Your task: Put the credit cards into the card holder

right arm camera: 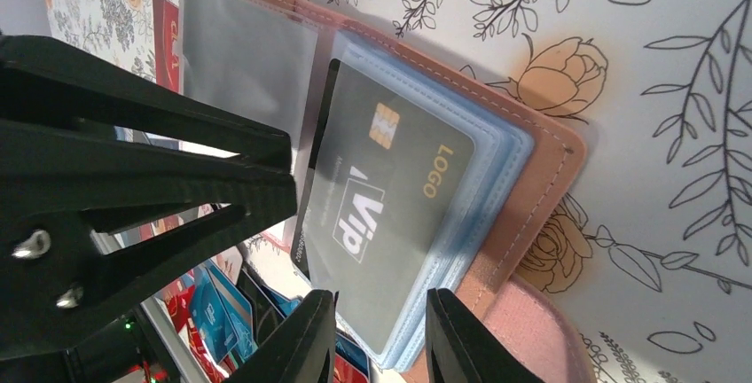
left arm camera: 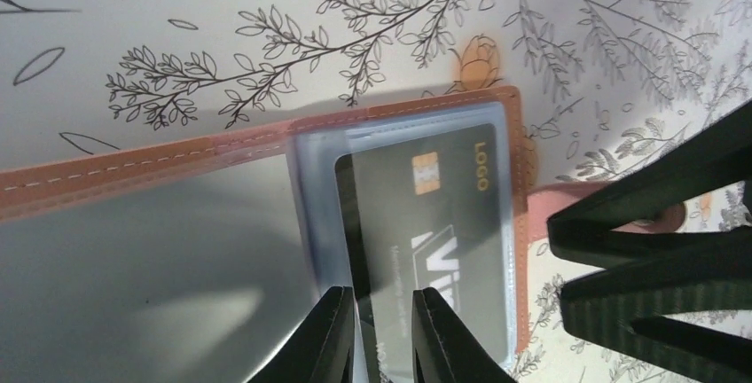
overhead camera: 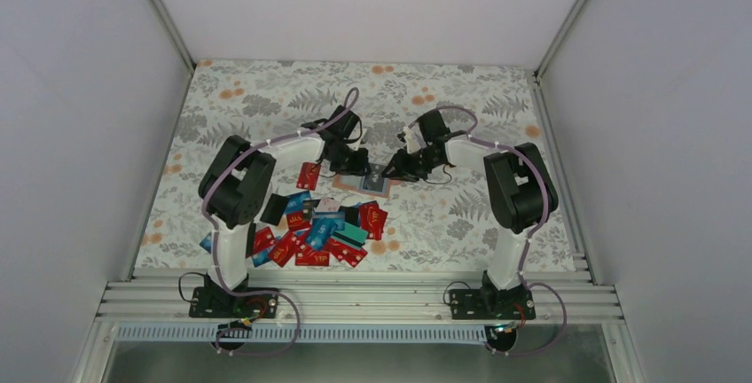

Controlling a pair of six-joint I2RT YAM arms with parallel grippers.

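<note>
The tan card holder (overhead camera: 377, 179) lies open between both arms, its brown rim (left arm camera: 133, 166) around blue-grey clear sleeves. A black VIP card (left arm camera: 434, 223) sits partly inside the top sleeve, one edge sticking out. My left gripper (left arm camera: 383, 299) stands over that edge with its jaws narrowed. It does not yet pinch the card. My right gripper (right arm camera: 379, 299) is partly open at the near edge of the sleeve stack (right arm camera: 497, 188). The other credit cards (overhead camera: 315, 228) lie heaped near the left arm's base.
A single red card (overhead camera: 309, 175) lies apart from the heap, just left of the holder. A pink strap (right arm camera: 550, 339) sticks out from the holder's edge. The flowered table (overhead camera: 266, 99) is walled on three sides, with a metal rail (overhead camera: 372, 290) at the near edge.
</note>
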